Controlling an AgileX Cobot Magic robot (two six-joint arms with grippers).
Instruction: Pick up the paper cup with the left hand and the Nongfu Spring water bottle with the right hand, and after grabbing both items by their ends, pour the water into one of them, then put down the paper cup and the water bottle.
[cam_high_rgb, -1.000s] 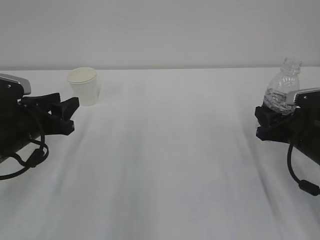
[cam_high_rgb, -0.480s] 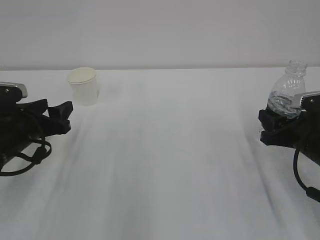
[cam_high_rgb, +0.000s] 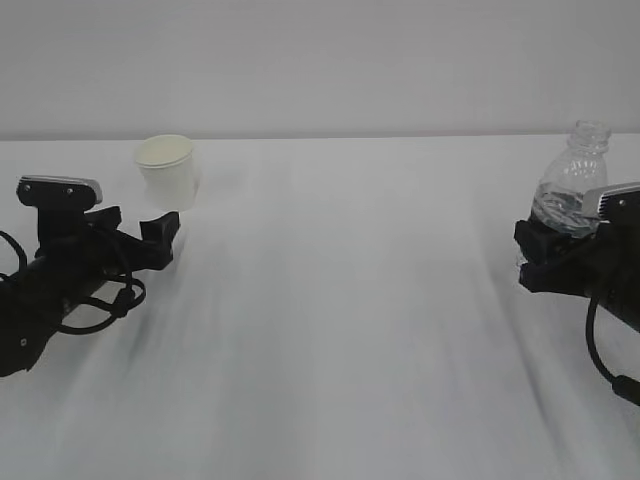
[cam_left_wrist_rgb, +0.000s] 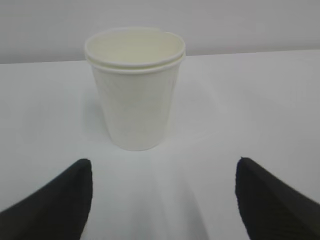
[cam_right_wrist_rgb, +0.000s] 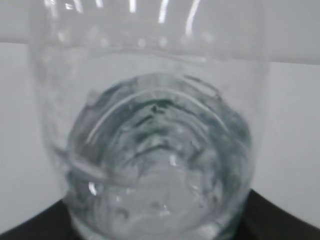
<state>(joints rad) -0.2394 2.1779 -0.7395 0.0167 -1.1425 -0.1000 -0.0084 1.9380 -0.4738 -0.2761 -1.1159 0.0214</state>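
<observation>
Two arms, one cup, one bottle, all on a white table (cam_high_rgb: 340, 330).

Exterior view: the paper cup (cam_high_rgb: 167, 172) stands upright at the far left of the table, free of any grip. The left gripper (cam_high_rgb: 160, 238) lies low, just in front of the cup and a little to its left, its black fingers pointing toward the cup's base; how wide the jaws stand cannot be read from this side. At the right edge, the Nongfu Spring water bottle (cam_high_rgb: 572, 182) stands roughly upright, neck open with no cap, its lower half hidden behind the right gripper (cam_high_rgb: 545, 255), whose black jaws close around the bottle's lower body.

Left wrist view: the paper cup (cam_left_wrist_rgb: 134, 87) sits upright, centred ahead of the camera, empty as far as the rim shows. Two black fingertips (cam_left_wrist_rgb: 67, 192) show at the lower corners, spread wide, well apart from the cup on either side.

Right wrist view: the bottle (cam_right_wrist_rgb: 155, 150) fills the frame, pressed close to the camera. The water (cam_right_wrist_rgb: 160, 165) shows through its clear ribbed wall. Black jaw edges flank the bottle's lowest part, in contact with it.
</observation>
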